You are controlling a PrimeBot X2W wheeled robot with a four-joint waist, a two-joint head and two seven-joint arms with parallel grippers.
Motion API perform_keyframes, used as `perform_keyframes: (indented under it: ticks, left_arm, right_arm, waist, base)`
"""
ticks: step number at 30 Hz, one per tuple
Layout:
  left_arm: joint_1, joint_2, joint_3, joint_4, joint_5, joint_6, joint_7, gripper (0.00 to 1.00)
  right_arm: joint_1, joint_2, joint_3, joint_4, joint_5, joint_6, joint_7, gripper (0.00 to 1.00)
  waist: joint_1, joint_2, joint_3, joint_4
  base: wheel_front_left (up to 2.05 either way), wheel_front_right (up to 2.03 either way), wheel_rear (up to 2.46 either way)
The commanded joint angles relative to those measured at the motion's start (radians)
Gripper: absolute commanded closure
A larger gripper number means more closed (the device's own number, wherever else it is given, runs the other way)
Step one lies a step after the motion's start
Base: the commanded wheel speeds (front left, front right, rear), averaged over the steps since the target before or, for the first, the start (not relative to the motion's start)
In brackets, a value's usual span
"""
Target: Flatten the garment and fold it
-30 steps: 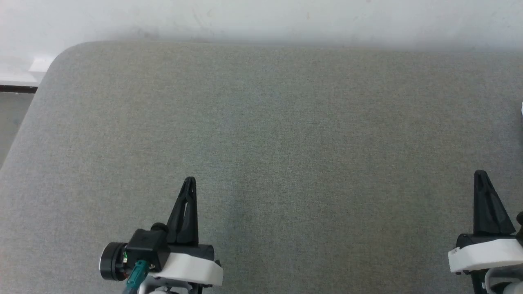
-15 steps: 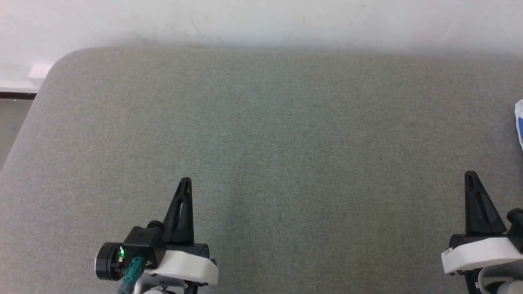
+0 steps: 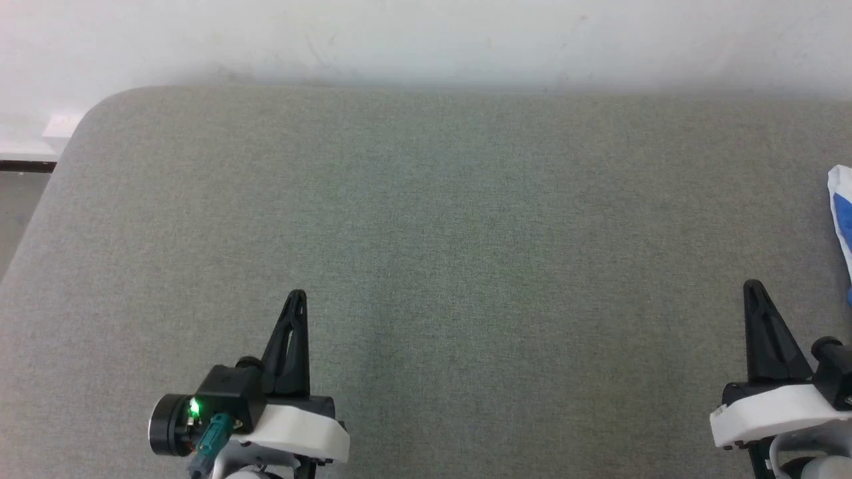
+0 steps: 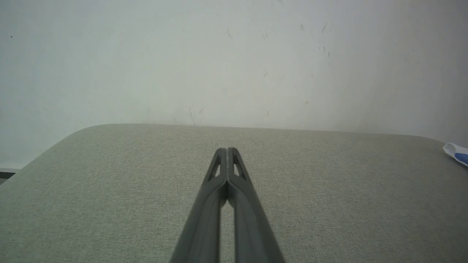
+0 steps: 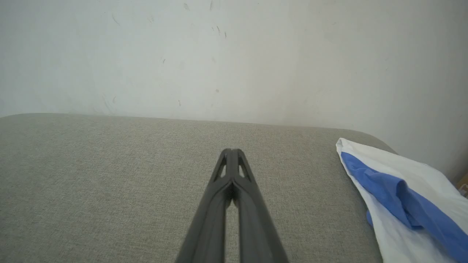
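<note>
Grey woven fabric covered the wide padded surface (image 3: 466, 219), which ran back to a scuffed white wall (image 3: 426, 33). Low at the near side, the left gripper (image 3: 296, 297) pointed toward that wall. Its two dark fingers (image 4: 206, 219) were pressed together at the tips, with only a thin slit lower down and nothing between them. The right gripper (image 3: 753, 286) was posed the same way, well apart from the left one. Its two fingers (image 5: 212, 219) also met at the tips and held nothing. Neither pair touched the fabric.

Outward from the right jaws, off to their right and a little further toward the wall, lay the garment (image 5: 398, 193). It was well clear of the fingertips, at the rounded right end of the surface. It was white cloth, rumpled rather than flat, with a bright blue band bunched along it and one white corner pointing toward the wall. Part of it ran past the picture's edge. From the left jaws it was much further off, on the far right.

Counted: one garment, two grippers, four fingers.
</note>
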Motion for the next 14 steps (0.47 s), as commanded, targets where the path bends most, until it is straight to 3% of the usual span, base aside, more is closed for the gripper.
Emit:
perform_keyframes:
  ticks: [1,14]
  left_arm:
    - [-0.004,-0.004,0.010,0.005,0.012,-0.008,0.005,1.00]
    - [-0.005,-0.008,0.034,0.009,0.029,-0.022,0.032,1.00]
  right_arm:
    - [-0.005,0.001,0.008,-0.004,-0.005,-0.001,0.006,1.00]
    - [-0.008,0.002,0.031,-0.007,-0.011,-0.001,0.030,1.00]
  waist:
    - [0.0000,0.0001,-0.001,-0.001]
    - [0.0000,0.0001,-0.016,-0.009]
  base:
    - [0.00,0.00,0.00]
    - [0.00,0.00,0.00]
